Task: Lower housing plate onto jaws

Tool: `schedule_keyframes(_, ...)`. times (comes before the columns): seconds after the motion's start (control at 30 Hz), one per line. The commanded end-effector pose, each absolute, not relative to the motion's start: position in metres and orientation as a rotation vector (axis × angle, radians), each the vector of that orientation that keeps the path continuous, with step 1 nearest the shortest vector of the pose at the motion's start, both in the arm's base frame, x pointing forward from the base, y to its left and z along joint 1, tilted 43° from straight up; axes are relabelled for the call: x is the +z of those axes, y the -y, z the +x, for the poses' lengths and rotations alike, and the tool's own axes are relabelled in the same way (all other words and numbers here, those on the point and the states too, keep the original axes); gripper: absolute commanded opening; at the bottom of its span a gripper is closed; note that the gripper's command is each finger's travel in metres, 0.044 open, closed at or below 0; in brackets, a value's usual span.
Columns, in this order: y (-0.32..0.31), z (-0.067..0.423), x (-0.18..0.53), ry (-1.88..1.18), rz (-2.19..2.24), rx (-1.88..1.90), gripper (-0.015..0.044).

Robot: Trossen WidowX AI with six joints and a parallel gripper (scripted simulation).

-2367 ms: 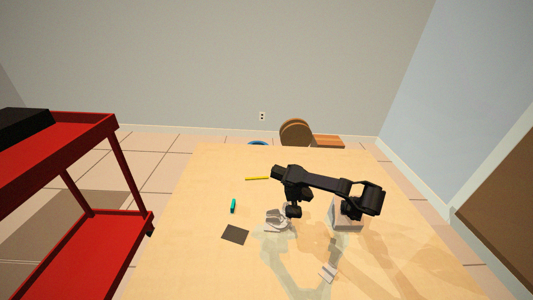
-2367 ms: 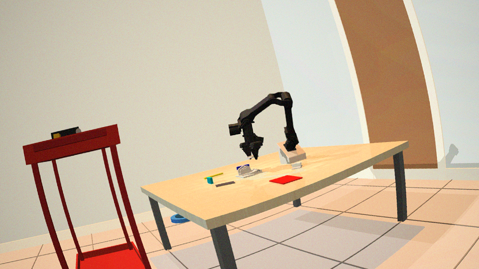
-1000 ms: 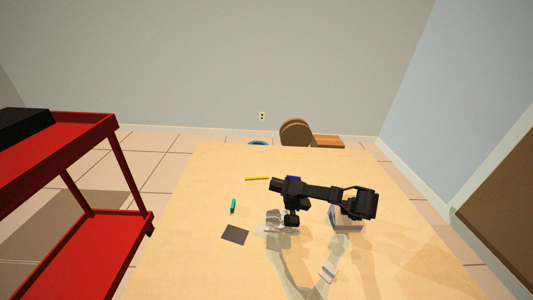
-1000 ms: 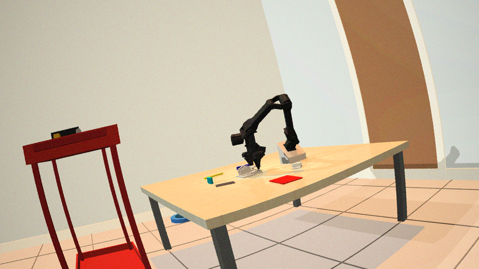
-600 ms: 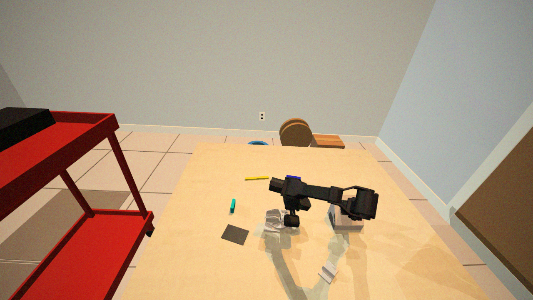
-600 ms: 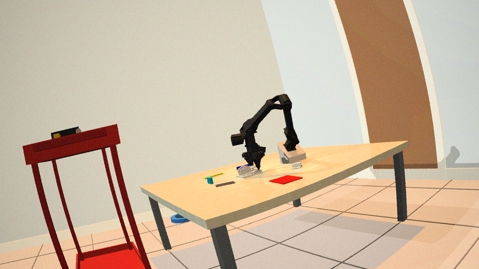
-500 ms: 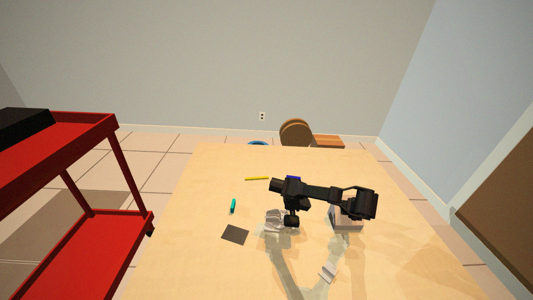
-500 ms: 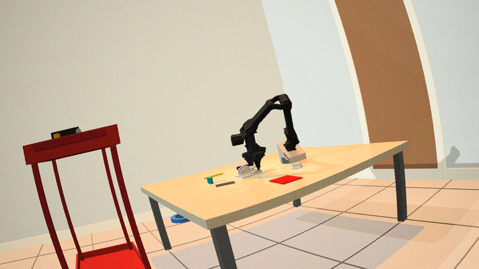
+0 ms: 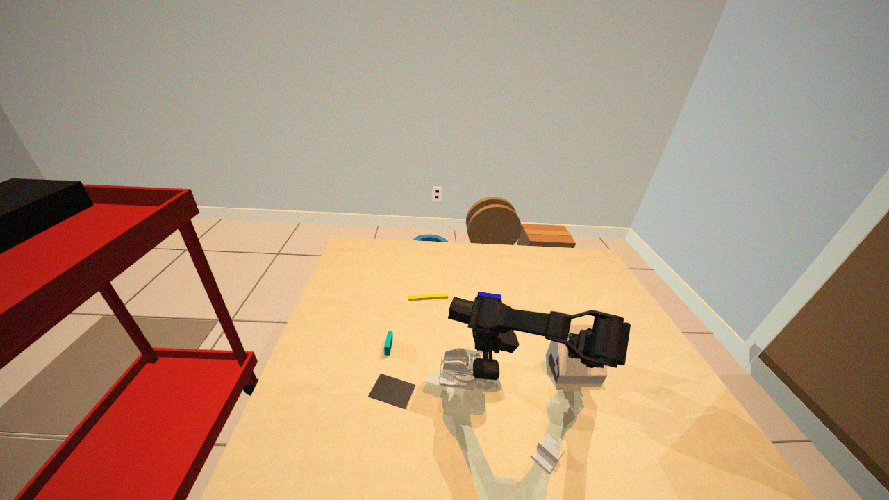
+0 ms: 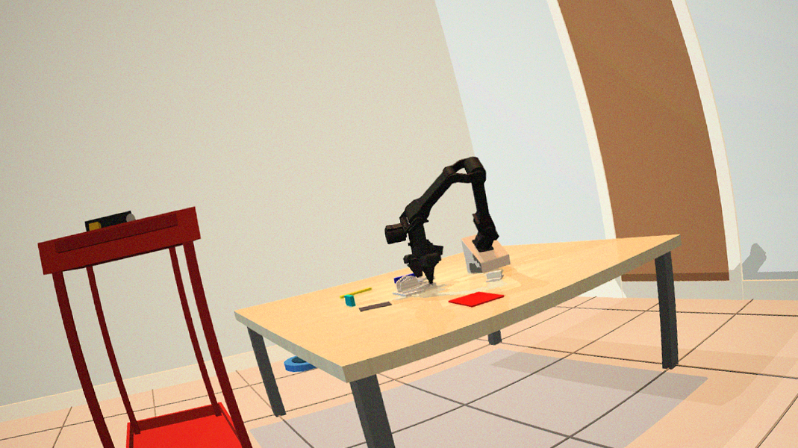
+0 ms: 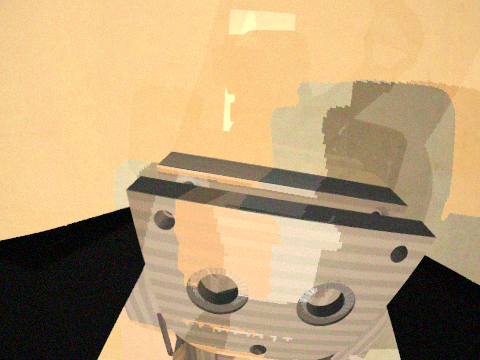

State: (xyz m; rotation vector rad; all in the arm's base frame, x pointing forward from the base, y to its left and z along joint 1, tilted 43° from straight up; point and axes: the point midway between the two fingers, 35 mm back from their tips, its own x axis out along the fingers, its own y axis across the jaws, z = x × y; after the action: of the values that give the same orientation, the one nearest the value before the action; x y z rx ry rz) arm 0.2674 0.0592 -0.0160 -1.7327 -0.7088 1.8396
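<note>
My gripper (image 11: 275,238) (image 10: 431,278) is shut on the grey housing plate (image 11: 295,250), gripping it by its left and right edges. The plate has two round bosses, and it hides most of what lies below. A second grey plate (image 11: 220,164) shows under it along the top edge, with a gap between the two; their edges look roughly parallel. The pale ribbed jaw assembly (image 9: 458,367) (image 10: 406,285) lies on the table beside the black fingers. The jaw stubs cannot be made out.
A small ribbed grey piece (image 9: 548,453) (image 10: 494,275), a dark square (image 9: 392,391) (image 10: 374,306), a teal block (image 9: 388,343) (image 10: 350,300), a yellow bar (image 9: 427,297), a blue piece (image 9: 489,295) and a red square (image 10: 476,298) lie around. The arm's angled base block (image 9: 580,374) stands right.
</note>
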Motion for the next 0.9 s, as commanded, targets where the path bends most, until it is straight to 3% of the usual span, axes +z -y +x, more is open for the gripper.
schedule_keyframes(0.0,-0.0599,0.2674,-0.0165,0.706,-1.727,1.837,0.0351)
schedule_keyframes(0.87,-0.0636,0.2671,-0.0204,0.707,-1.728,1.837,0.0351)
